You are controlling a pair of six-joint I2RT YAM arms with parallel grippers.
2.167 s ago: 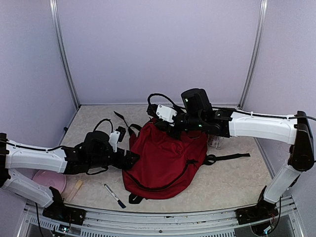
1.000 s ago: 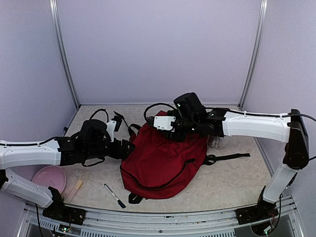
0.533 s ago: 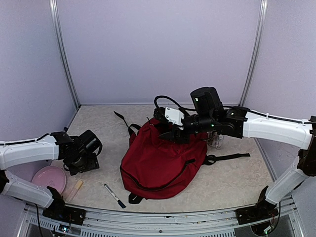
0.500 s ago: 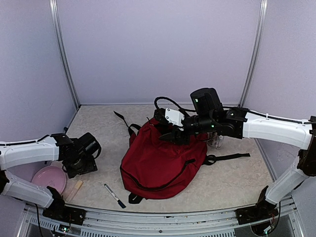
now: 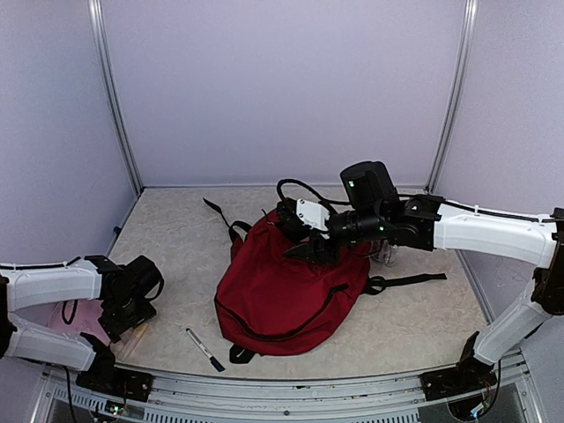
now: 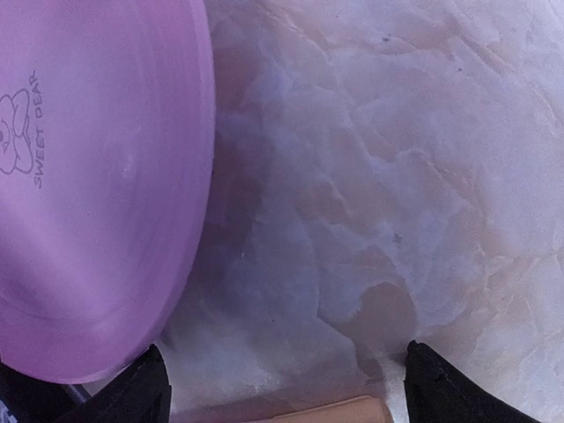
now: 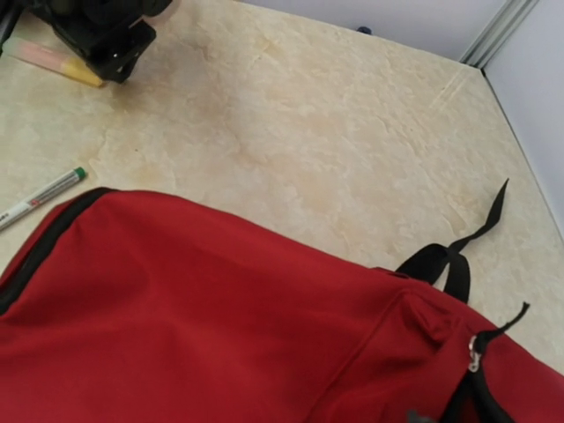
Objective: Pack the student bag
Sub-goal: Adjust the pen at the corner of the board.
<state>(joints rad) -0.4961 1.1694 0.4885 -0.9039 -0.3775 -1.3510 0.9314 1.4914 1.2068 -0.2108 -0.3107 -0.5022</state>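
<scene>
The table (image 5: 176,256) carries a pale, marbled cover. The student bag (image 5: 282,295), a dark red fabric backpack, lies flat near the middle of the table, with a black zipper line curving across its upper face. A black strap (image 5: 410,281) trails from its right side onto the table, and a second strap (image 7: 458,256) lies on the table beyond the top end of the bag. The right arm reaches across from the right side, and the right gripper (image 5: 302,250) hovers over the top end of the bag. Whether it is released or clenched cannot be told from these views, and its wrist camera shows only red fabric and a zipper pull (image 7: 474,357) directly beneath it. The left arm is folded back to the near left corner, well apart from the bag. The left gripper (image 5: 122,322) points down at the table with its fingertips (image 6: 145,392) spread wide and grasping nothing. A pink plate (image 6: 88,176) printed with "SWEET DEAR" lies just beside the left fingertip. A marker pen (image 5: 204,349) lies on the table near the front left edge of the bag. A short tan stick (image 6: 326,411) lies on the table between the spread fingertips.
</scene>
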